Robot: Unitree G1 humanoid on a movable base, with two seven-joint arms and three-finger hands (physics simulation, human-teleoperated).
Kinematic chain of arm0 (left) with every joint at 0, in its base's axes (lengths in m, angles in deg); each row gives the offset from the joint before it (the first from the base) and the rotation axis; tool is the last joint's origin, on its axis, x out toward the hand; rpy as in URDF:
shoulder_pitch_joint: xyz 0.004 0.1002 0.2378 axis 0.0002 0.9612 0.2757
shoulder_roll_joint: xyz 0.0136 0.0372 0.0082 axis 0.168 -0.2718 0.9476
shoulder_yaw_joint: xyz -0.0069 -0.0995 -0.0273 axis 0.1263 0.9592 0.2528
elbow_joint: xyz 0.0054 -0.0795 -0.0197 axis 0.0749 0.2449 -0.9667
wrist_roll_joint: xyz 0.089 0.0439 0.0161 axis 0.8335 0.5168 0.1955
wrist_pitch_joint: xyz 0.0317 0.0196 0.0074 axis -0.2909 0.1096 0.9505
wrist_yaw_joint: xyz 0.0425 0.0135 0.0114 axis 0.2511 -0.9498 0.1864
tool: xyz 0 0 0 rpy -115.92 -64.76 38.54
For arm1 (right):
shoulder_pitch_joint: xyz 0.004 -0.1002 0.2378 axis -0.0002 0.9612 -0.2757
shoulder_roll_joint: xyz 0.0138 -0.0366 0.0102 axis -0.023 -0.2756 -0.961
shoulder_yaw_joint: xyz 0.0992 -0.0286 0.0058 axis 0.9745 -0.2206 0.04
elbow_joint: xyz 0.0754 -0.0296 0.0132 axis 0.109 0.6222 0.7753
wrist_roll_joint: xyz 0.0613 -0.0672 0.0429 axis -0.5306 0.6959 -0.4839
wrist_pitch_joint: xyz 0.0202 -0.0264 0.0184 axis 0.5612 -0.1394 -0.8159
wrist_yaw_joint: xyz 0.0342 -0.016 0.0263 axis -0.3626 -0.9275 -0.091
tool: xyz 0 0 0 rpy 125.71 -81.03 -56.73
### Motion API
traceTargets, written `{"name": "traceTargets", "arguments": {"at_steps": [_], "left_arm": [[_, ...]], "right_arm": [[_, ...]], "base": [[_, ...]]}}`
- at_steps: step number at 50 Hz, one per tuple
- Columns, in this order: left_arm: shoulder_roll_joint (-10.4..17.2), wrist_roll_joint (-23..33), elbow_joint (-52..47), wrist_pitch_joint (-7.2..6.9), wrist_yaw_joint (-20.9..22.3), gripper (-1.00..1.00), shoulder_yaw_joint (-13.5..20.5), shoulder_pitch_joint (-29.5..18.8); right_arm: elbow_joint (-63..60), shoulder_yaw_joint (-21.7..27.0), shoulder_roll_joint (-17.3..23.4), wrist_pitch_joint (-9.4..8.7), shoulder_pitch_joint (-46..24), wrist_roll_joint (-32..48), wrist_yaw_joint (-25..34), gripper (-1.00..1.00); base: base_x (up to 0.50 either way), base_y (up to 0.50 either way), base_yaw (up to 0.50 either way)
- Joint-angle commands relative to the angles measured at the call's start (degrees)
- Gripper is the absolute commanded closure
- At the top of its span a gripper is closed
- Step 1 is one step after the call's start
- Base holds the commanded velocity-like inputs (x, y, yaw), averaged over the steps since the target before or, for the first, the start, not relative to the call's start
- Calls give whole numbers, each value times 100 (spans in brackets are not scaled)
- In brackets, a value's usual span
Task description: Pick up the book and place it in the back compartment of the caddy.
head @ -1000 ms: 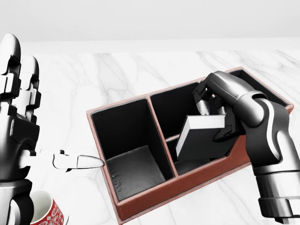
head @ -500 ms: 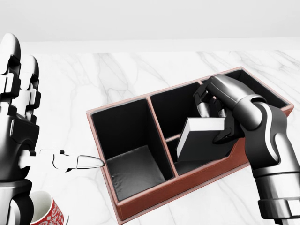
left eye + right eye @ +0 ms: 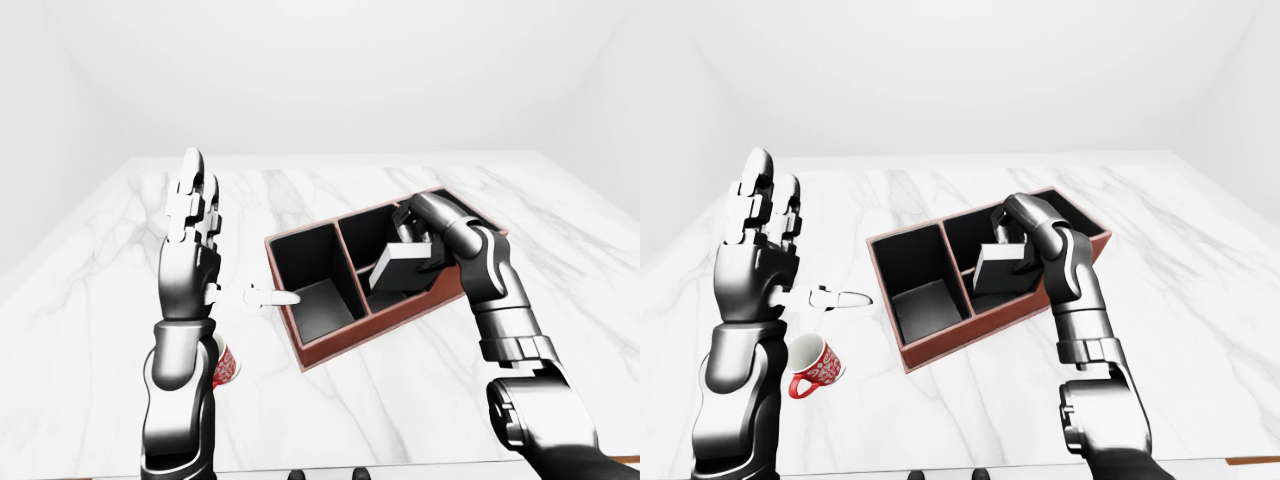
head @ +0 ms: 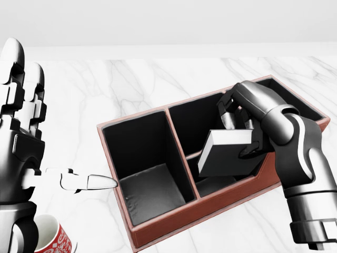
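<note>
Left-eye view: the caddy (image 3: 330, 345), a red-brown box with black lining, lies slantwise on the white marble bench (image 3: 120, 260), just right of the view's middle. The right hand (image 3: 425, 245) comes in from 5 o'clock and grips the book (image 3: 398, 268), fingers closed round its upper end. The book is tilted and sits over the caddy's middle part, above the low divider there. The left hand (image 3: 195, 235) stands upright at 9 o'clock of the caddy, fingers spread and holding nothing, its thumb pointing toward the caddy's near wall.

Head view: the caddy's large left compartment (image 4: 152, 192) is empty. The book's pale page edge faces 12 o'clock, and its lower corner dips below the rim over the small compartment at the caddy's bottom edge; the compartment at 12 o'clock of it shows dark behind the book. Against the frame half a second ago, the book has risen slightly and its left end sits a little higher; the right hand's grip is unchanged. The left hand has not moved. A red patterned mug (image 4: 55, 240) peeks in at 7 o'clock, under the left forearm.

Right-eye view: the mug lies on its side on the bench at 8 o'clock of the caddy, well apart from it, its white inside facing up-left.
</note>
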Motion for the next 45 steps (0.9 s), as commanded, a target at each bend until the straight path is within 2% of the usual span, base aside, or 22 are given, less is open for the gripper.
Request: {"name": "traceTargets", "arguments": {"at_steps": [1, 9, 26, 36, 45], "left_arm": [[-5, 7, 23, 0, -4, -100, -6, 0], [-4, 10, -4, 0, -3, -100, -12, 6], [-4, 11, -27, 0, 5, -100, -9, 1], [-4, 15, 12, 0, 1, -100, -10, -8], [-4, 17, 4, 0, -2, -100, -10, -8]], "right_arm": [[71, 80, 29, 185, -75, 56, -226, 100], [89, 80, 31, 232, -72, 60, -289, 100], [630, 51, 72, 671, -113, 81, -805, 100], [823, 30, 78, 780, -91, 139, -973, 100], [912, 26, 65, 780, -59, 127, -1053, 100]], "base": [[0, 0, 0], [0, 0, 0], [0, 0, 0], [0, 0, 0], [0, 0, 0]]}}
